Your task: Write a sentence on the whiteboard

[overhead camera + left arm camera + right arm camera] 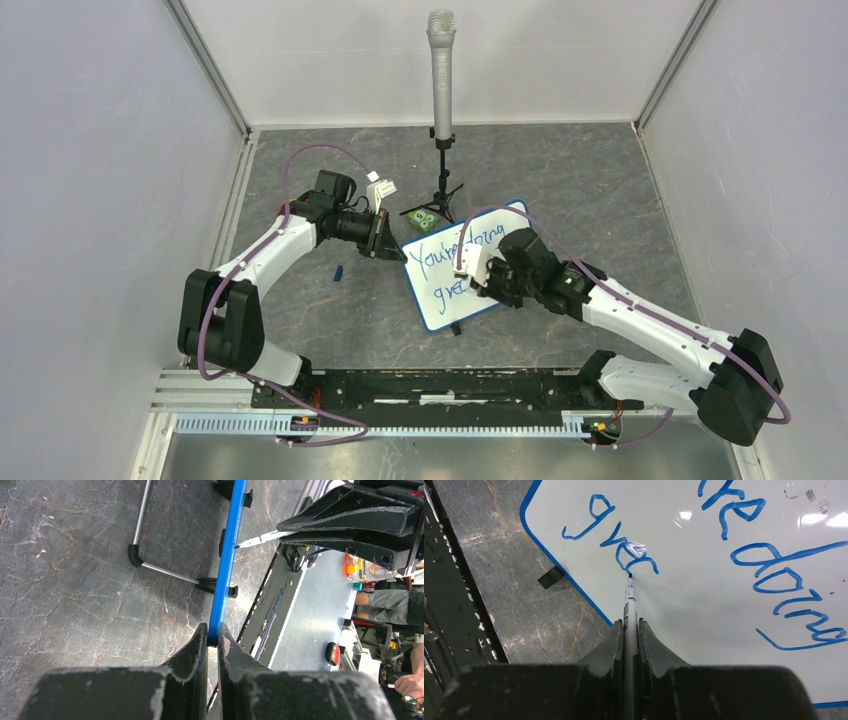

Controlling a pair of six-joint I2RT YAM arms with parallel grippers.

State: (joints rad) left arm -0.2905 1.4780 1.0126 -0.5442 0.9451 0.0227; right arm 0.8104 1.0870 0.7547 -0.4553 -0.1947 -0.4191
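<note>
The whiteboard point(440, 300) lies tilted on the table's middle, white with a blue edge. The sentence point(448, 262) in blue reads "You're doing" and below it "grea", also clear in the right wrist view point(774, 570). My left gripper point(392, 238) is shut on the board's blue edge point(227, 560) at its far left corner. My right gripper point(478, 272) is shut on a white marker point(629, 605) whose blue tip touches the board at the end of "grea" point(614, 542). The marker tip also shows in the left wrist view point(252, 541).
A microphone on a small black tripod point(441, 100) stands behind the board. A green object point(423, 217) lies by the board's far edge. A blue marker cap point(339, 271) lies on the table left of the board. Grey walls enclose the table.
</note>
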